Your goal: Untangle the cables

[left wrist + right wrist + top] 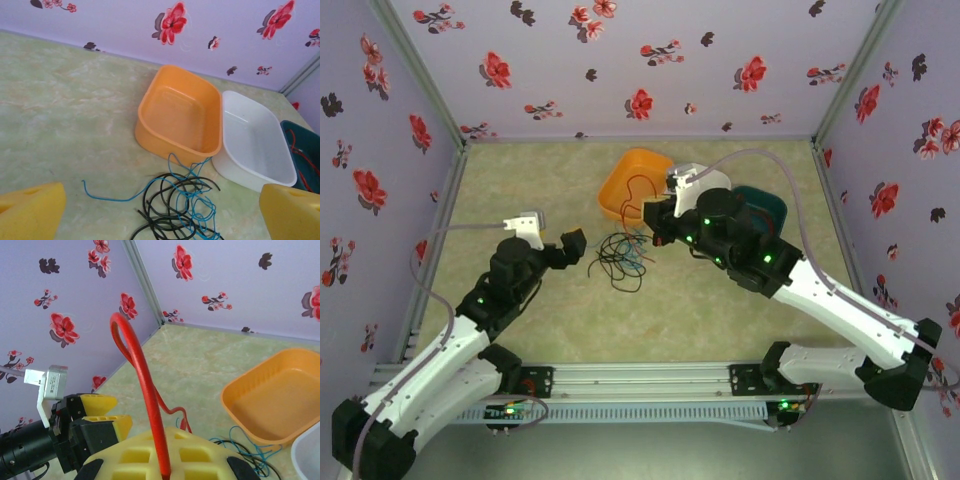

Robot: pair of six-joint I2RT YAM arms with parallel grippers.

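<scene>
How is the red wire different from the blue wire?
The red cable is pinched in the right hand, while the blue cable lies loose. The red cable arches up in the air. The blue cable rests on the table, mixed up with the black cable. Both are thin, bendy wires.

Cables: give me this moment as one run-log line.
right claw: shut on red cable | left claw: open, empty | black cable and blue cable: tangled on table beside orange tray
</scene>
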